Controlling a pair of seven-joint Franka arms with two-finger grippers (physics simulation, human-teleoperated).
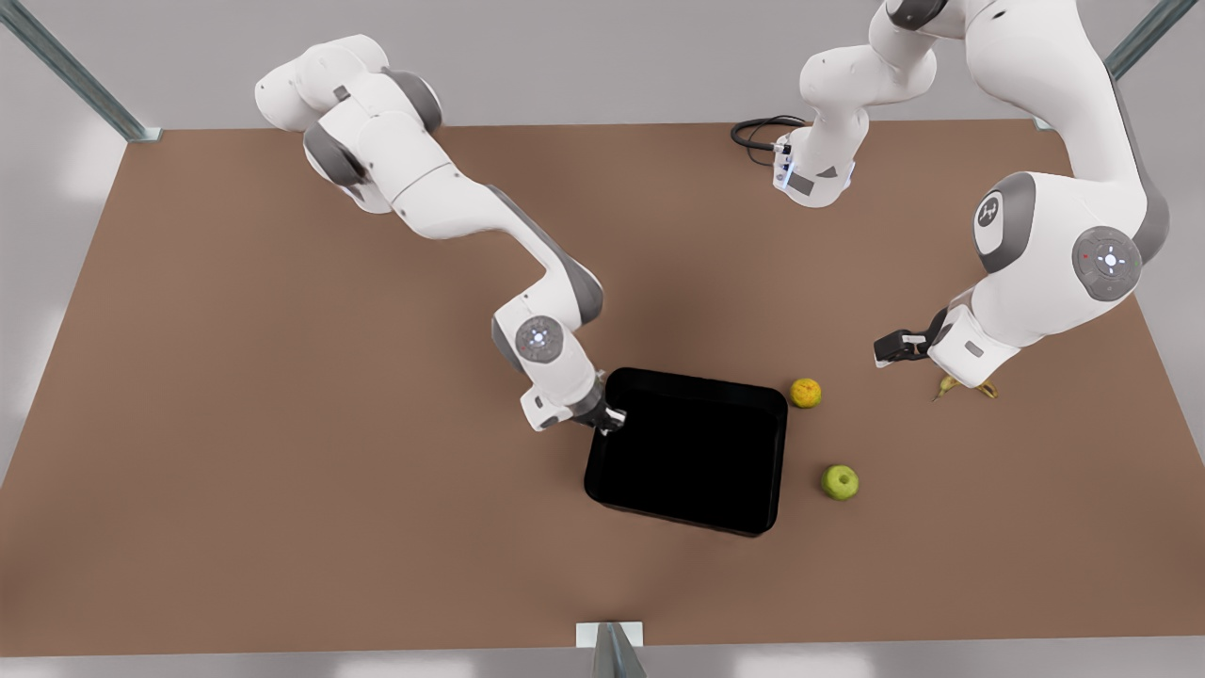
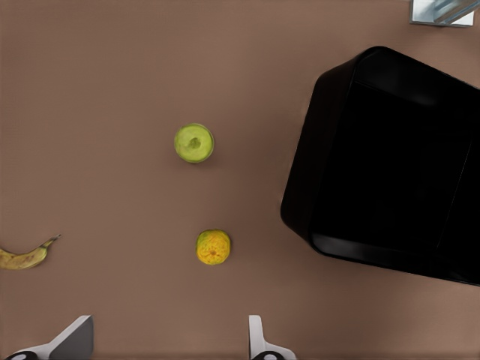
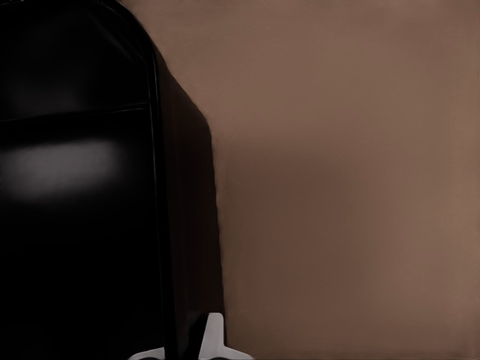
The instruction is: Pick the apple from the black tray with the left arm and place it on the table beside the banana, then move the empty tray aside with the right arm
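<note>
The right gripper (image 1: 610, 420) pinches the rim of the black tray (image 1: 687, 452) at the edge on the front view's left, with bare table (image 1: 282, 424) stretching wide beyond it. The left gripper (image 1: 890, 347) hangs spread open and empty near the banana (image 1: 965, 386). The apple (image 1: 840, 482) sits on the table between tray and banana.

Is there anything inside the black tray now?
The tray looks empty, though its floor is dark and glossy. The apple lies on the table. The right gripper is at the tray's rim.
</note>
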